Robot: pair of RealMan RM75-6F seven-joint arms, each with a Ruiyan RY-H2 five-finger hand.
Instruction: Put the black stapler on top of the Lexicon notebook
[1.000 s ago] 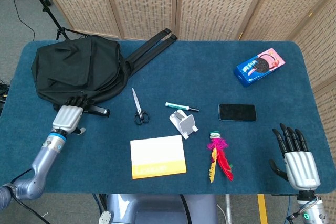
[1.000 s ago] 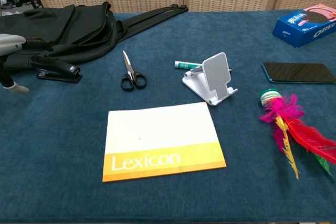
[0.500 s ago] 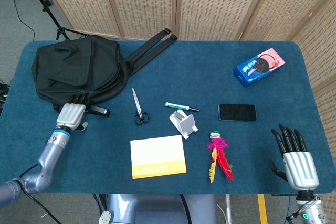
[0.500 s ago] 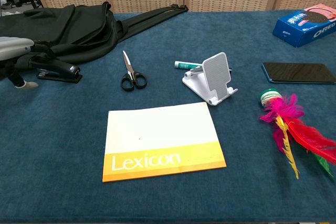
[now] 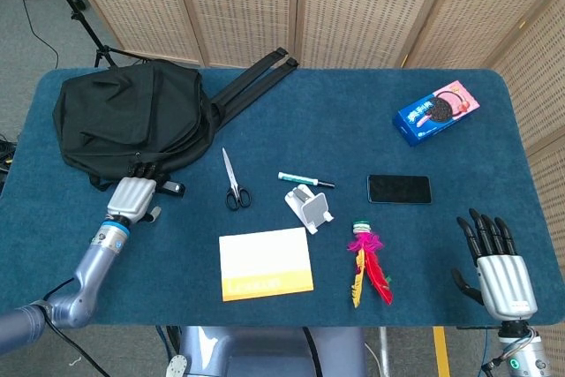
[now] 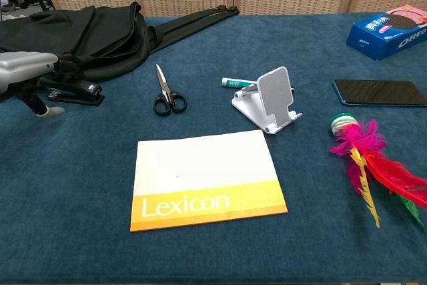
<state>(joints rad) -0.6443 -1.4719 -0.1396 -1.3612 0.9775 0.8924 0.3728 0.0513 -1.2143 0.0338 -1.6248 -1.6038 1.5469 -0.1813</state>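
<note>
Bench (image 5: 353, 121) carries a black bag (image 5: 124, 121) at its left; notebook (image 5: 266, 263) lies flat near the front edge; stapler (image 6: 75, 89) sits by the bag, well apart from the notebook; left hand (image 5: 132, 196) hovers over it, fingers apart, not gripping; right hand (image 5: 499, 262) rests open, fingers spread.

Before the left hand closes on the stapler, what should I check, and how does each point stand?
1. Left hand over the black stapler: ok.
2. Stapler gripped: cannot tell; fingers hide the contact.
3. Backpack fabric crowding the stapler: not ok, they touch.
4. Lexicon notebook top bare: ok.
5. Scissors off the stapler-to-notebook line: ok.
6. Right hand away from the action: ok.
</note>
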